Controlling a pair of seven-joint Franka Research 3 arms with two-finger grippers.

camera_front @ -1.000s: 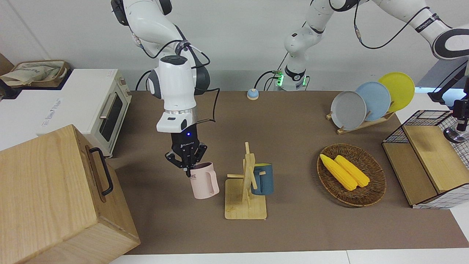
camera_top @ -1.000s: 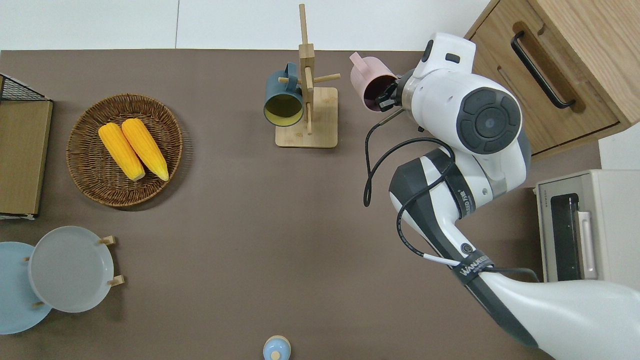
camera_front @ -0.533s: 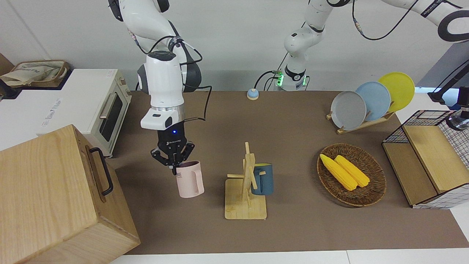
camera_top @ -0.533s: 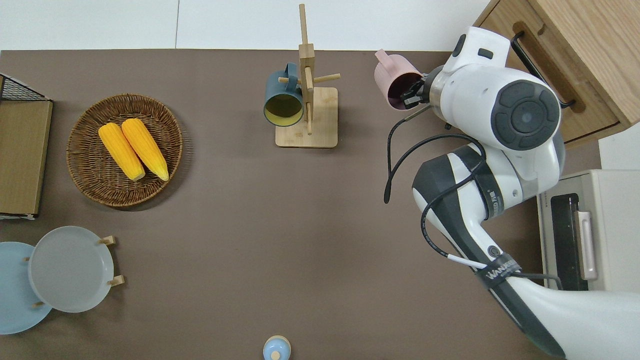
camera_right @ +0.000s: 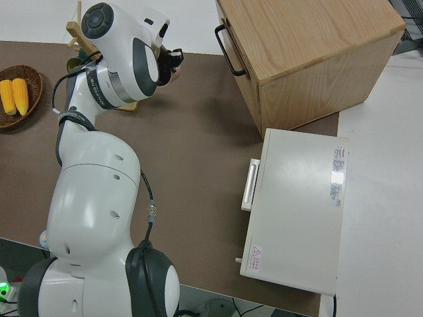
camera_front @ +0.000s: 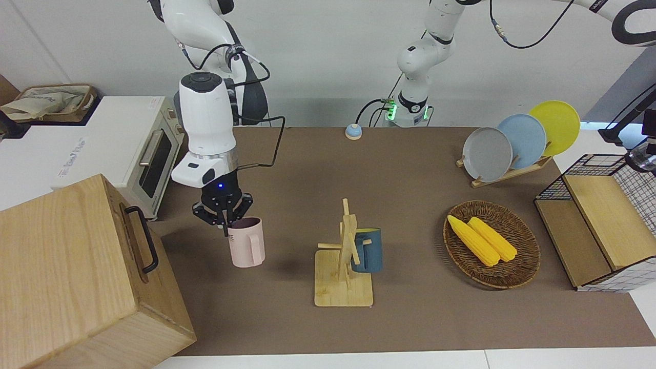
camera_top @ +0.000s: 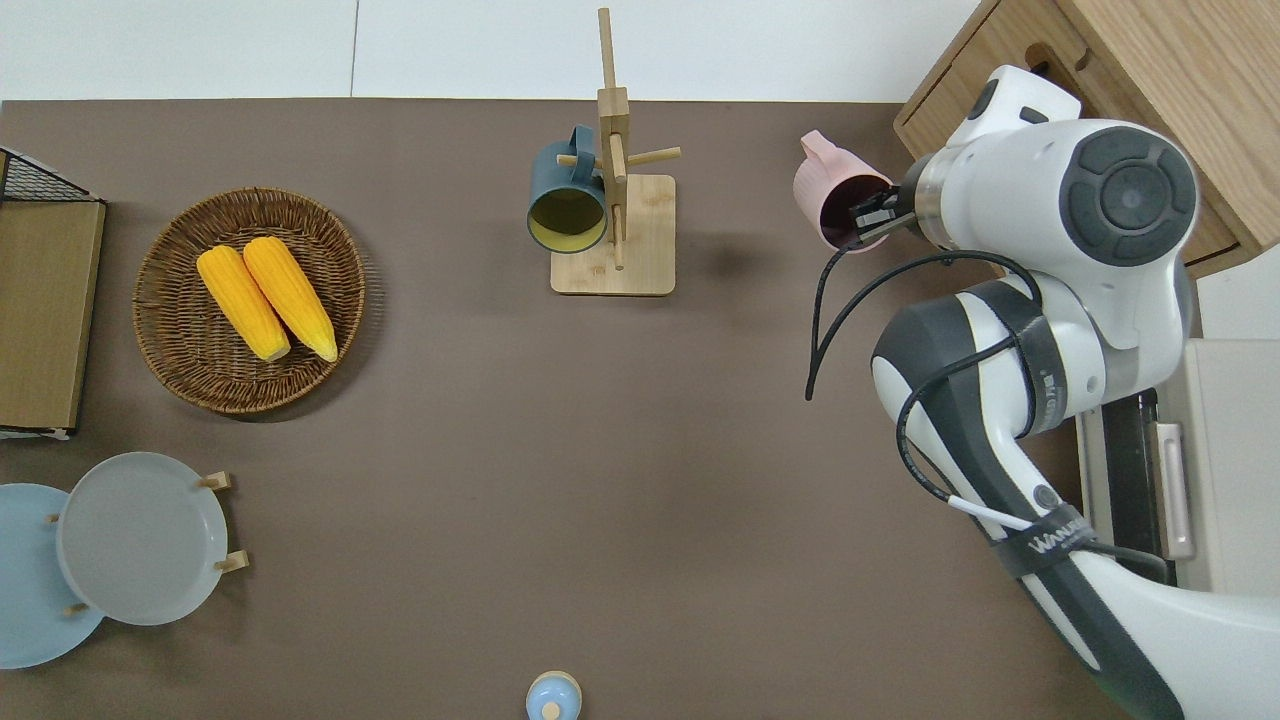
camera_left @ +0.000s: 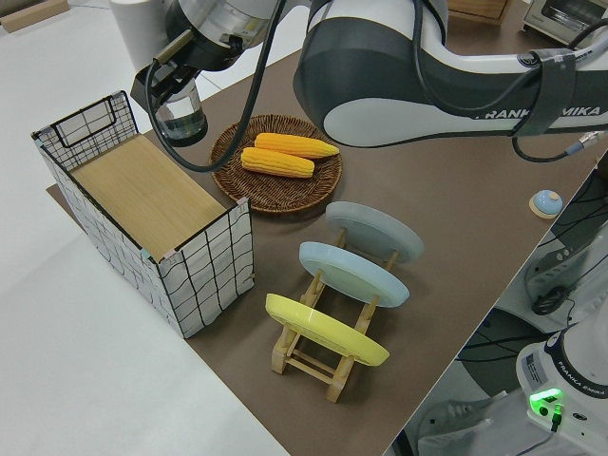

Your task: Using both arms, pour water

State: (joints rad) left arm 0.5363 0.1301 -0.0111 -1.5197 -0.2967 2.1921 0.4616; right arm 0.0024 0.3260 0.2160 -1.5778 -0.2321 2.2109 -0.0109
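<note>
Two arms working here, right? What's each end effector doing?

reply: yep, both are busy. The right end effector (camera_front: pixel 224 221) is pinching the rim of a pink mug (camera_front: pixel 247 249), one finger inside and one outside. It's carrying the mug off the counter (camera_front: pixel 410 318), over the bare patch between the wooden cabinet (camera_front: pixel 77 277) and the mug rack (camera_front: pixel 343 277). The mug is hanging pretty much upright, handle pointing away from the robots.

And the left one? It's barely showing from the front.

reply: the left side view is catching it. The left end effector (camera_left: pixel 174 84) is clamping down on a clear glass (camera_left: pixel 182 122) from above, up in the air near the wire basket (camera_left: pixel 190 275) at that arm's end of the counter. I can't tell if the glass has anything in it. Also a blue mug (camera_front: pixel 368 252) is hanging on the rack.
</note>
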